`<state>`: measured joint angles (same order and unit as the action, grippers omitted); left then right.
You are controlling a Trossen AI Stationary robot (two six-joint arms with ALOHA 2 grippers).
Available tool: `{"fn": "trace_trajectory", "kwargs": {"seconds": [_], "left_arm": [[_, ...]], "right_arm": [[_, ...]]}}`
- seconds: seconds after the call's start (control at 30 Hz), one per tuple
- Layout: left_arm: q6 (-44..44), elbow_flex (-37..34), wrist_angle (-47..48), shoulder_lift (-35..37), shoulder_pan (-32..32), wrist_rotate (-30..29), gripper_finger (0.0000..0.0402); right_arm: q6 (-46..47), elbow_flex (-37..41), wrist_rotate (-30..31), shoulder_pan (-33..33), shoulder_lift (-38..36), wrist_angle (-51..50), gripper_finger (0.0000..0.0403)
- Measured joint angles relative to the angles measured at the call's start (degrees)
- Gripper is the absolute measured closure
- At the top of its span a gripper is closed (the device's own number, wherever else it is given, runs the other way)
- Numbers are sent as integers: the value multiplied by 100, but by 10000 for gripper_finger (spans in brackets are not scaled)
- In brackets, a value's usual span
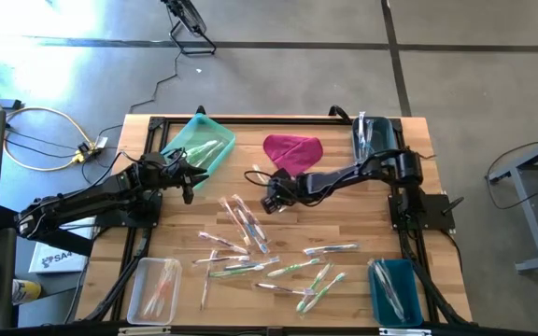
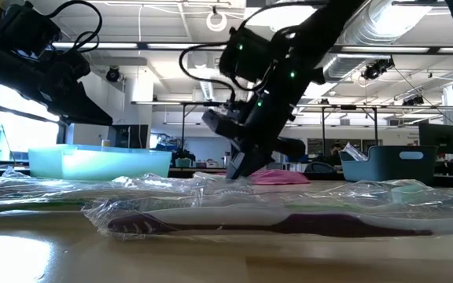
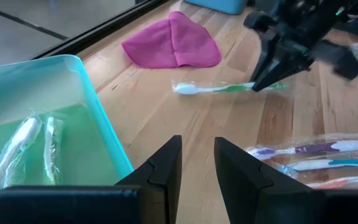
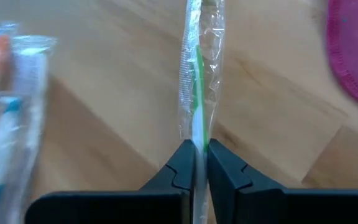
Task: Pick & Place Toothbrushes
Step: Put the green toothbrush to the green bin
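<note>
Right wrist view: your right hand (image 4: 196, 155) pinching green toothbrush (image 4: 197, 81) on surface (image 4: 104, 124); left hand (image 3: 197, 168) slightly spread, empty.

The right arm's two dark fingers (image 4: 199, 163) are pinching a thin green-and-white toothbrush in a clear, shiny plastic wrapper (image 4: 199, 74), which is running straight ahead from between the closed fingertips over the pale wooden tabletop (image 4: 104, 93). Off to one side of the pincer, more clear-wrapped toothbrushes with orange and blue handles (image 4: 8, 99) are lying blurred. On the opposite side, ahead, the edge of a magenta cloth (image 4: 356, 53) is showing.
</note>
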<state>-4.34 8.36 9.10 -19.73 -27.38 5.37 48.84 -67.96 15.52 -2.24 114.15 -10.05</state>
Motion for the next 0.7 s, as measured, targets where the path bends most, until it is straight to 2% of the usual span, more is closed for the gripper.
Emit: {"fn": "trace_trajectory", "kwargs": {"seconds": [0.27,0.4,0.7], "left_arm": [[0,1,-1,0,0,-3,309],[2,0,1,0,2,-3,309],[0,0,0,0,0,-5,309]], "right_arm": [[-526,-2,197,-2,-883,-299,388],[-561,-7,317,4,-1513,-975,388],[-364,-9,1180,358,-2527,-2375,388]]}}
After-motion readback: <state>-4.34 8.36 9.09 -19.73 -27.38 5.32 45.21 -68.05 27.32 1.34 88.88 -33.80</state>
